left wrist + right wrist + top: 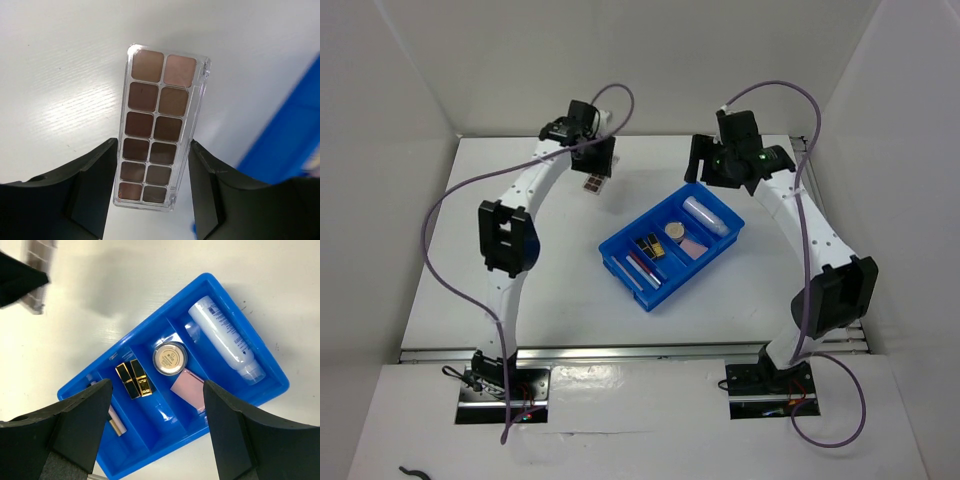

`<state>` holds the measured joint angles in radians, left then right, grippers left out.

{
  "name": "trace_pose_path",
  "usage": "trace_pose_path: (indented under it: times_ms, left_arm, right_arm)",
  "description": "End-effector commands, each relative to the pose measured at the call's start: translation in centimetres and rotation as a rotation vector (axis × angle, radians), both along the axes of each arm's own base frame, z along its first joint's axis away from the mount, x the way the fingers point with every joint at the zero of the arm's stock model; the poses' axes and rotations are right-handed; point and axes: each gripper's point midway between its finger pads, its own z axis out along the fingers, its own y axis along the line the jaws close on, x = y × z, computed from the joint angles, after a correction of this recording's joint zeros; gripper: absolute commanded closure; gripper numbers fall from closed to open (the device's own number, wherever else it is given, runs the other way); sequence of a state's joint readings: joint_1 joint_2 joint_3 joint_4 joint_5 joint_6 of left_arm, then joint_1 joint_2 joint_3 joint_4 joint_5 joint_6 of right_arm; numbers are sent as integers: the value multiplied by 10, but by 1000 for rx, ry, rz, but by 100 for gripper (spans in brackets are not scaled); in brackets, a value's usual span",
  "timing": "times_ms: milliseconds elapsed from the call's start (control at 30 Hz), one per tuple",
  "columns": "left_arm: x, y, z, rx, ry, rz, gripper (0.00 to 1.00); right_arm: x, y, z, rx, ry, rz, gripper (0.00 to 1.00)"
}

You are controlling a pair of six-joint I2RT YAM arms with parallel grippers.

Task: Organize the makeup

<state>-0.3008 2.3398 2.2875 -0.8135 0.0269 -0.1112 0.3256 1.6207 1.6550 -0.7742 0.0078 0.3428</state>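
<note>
In the blue bin [623, 280], print on the clear tube [222, 335] and round beige compact [170, 358] is unreadable; the left gripper [152, 145] clamps the brown eyeshadow palette [157, 100] at the bin's ten o'clock, and the right gripper [156, 385] gapes empty.

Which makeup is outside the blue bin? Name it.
The brown eyeshadow palette, between the jaws of the left gripper; compact, tube and gold cases sit inside the bin.
</note>
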Motion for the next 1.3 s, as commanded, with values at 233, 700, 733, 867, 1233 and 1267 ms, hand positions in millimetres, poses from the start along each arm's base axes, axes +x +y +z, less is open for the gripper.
trace_pose_path:
  times_ms: [233, 700, 733, 867, 1233, 1267]
  left_arm:
    - [-79, -89, 108, -704, 191, 263, 100]
    - [-134, -175, 94, -663, 164, 808, 100]
    - [-129, -176, 94, -657, 135, 843, 100]
    - [-137, -198, 60, -606, 188, 942, 100]
    - [-147, -219, 13, -535, 217, 1005, 100]
    - [-148, -217, 4, -520, 223, 1019, 100]
  right_arm:
    - [-38, -28, 60, 26, -146, -66, 19]
    - [-111, -50, 58, 59, -170, -84, 19]
    - [-113, -51, 62, 63, -181, -84, 19]
    - [-126, -55, 62, 62, -177, -84, 19]
    - [-148, -65, 50, 46, -157, -88, 19]
    - [-148, -65, 50, 45, -156, -88, 19]
